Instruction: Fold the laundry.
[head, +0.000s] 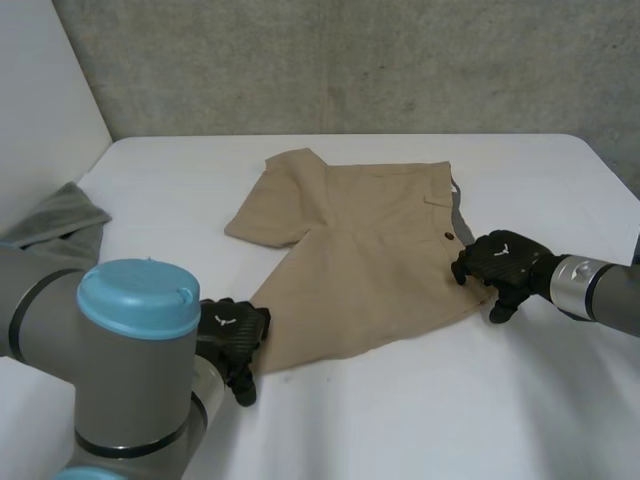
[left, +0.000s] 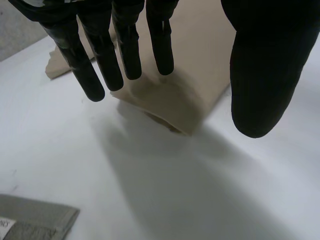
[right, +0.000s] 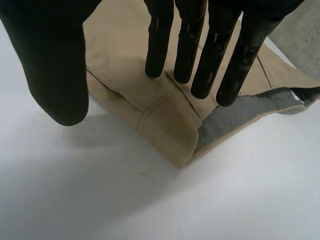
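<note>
The tan shorts (head: 360, 250) lie flat in the middle of the white desk (head: 400, 430). The left hand (head: 232, 335) is at the near corner of one leg, its fingers (left: 105, 60) straight and apart over the cloth, holding nothing. The right hand (head: 500, 265) is over the waist corner, its fingers (right: 190, 45) straight and apart too. A grey cloth (head: 60, 220) lies at the desk's left edge.

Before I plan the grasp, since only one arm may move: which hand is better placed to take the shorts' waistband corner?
Right. The right hand hangs over the waistband corner of the shorts, its straight fingers above it; the left hand is at the opposite hem corner.
</note>
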